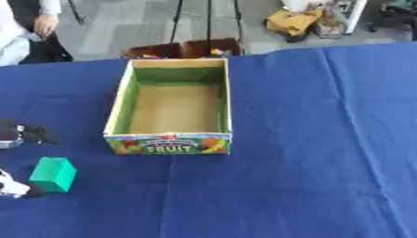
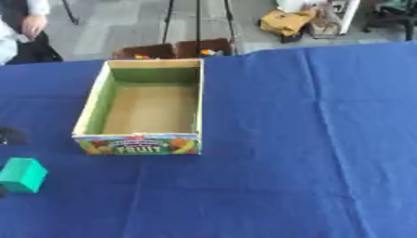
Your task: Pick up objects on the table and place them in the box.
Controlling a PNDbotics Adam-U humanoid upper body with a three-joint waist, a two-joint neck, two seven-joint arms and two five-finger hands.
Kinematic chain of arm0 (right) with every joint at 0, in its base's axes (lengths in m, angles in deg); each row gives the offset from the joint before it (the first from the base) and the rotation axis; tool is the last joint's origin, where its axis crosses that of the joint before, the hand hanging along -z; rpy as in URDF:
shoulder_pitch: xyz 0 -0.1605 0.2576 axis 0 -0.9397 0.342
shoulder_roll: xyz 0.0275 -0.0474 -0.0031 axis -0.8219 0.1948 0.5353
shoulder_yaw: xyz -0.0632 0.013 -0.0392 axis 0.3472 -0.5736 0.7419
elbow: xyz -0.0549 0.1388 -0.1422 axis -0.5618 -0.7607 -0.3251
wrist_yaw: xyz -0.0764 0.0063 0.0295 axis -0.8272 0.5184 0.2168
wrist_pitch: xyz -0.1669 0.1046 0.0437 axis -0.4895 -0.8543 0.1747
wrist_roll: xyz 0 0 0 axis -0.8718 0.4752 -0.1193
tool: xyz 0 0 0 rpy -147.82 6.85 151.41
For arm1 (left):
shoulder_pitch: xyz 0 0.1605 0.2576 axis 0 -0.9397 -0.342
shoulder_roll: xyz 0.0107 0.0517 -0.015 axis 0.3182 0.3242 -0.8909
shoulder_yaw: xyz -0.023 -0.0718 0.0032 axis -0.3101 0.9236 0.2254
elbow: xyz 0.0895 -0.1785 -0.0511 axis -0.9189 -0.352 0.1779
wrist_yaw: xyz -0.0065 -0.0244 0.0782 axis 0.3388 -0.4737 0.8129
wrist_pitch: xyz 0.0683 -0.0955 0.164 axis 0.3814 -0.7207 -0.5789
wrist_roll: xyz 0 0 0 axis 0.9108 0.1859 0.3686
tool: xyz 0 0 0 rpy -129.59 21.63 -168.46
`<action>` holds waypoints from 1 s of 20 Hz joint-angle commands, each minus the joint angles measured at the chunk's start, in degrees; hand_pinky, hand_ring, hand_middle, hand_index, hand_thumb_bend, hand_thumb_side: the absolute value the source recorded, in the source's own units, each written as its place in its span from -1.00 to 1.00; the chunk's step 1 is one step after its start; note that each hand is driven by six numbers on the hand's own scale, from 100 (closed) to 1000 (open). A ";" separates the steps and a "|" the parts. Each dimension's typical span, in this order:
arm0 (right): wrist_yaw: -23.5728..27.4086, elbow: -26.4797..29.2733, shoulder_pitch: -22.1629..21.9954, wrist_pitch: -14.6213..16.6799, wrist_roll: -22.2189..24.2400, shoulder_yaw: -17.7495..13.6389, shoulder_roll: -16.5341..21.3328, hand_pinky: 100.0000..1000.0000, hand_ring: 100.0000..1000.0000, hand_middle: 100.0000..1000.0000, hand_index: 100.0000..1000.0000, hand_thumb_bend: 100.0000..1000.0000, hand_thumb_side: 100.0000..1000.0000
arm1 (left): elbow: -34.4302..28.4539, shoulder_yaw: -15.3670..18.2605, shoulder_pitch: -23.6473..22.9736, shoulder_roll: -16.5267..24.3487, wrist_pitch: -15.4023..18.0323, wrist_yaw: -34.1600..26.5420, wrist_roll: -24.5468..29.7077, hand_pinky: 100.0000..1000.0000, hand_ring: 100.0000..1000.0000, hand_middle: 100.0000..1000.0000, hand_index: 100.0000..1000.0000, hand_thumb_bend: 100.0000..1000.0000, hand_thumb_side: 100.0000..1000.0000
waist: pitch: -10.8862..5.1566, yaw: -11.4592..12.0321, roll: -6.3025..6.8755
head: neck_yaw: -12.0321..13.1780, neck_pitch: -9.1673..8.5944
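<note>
A green block (image 1: 53,174) lies on the blue tablecloth near the left edge, in front of and to the left of the box. The open cardboard box (image 1: 171,145) stands mid-table with "FRUIT" printed on its front wall, green inner sides and nothing inside. My left hand (image 1: 24,134) comes in at the left edge. Its dark fingers are spread above the block and apart from it. Its thumb (image 1: 15,188) lies low at the block's near-left corner. The hand is open, with the block in the gap between fingers and thumb. My right hand shows in no view.
The blue cloth (image 1: 309,153) covers the whole table, with wide bare room right of the box. Beyond the far edge stand brown crates (image 1: 183,49) and a yellow bag (image 1: 292,21) on the floor. A person (image 1: 24,28) sits at the far left.
</note>
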 commanded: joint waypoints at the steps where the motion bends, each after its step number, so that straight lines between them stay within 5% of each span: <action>1: 0.80 1.16 0.80 0.03 0.31 -0.21 1.12 0.33 0.47 -0.03 0.37 -0.95 0.32 | 0.66 0.04 1.14 0.98 0.77 -0.98 0.71 0.53 0.74 0.85 1.00 0.01 0.64 | -0.81 -0.02 -0.02 | 0.22 -0.99; 12: 1.07 1.16 0.78 0.07 0.61 -0.42 1.15 0.33 0.47 -0.03 0.36 -0.92 0.29 | 3.41 -1.61 3.01 -0.71 0.92 0.32 0.88 0.35 0.58 0.66 1.00 -0.02 0.63 | -0.25 -0.32 -0.12 | 0.81 -1.31; 20: 1.40 1.16 0.83 0.12 0.70 -0.50 1.20 0.34 0.47 -0.04 0.36 -0.92 0.27 | 4.48 -2.05 2.67 -0.87 1.59 4.62 0.73 0.40 0.62 0.70 1.00 -0.03 0.57 | 0.09 -0.49 0.04 | 0.88 -1.68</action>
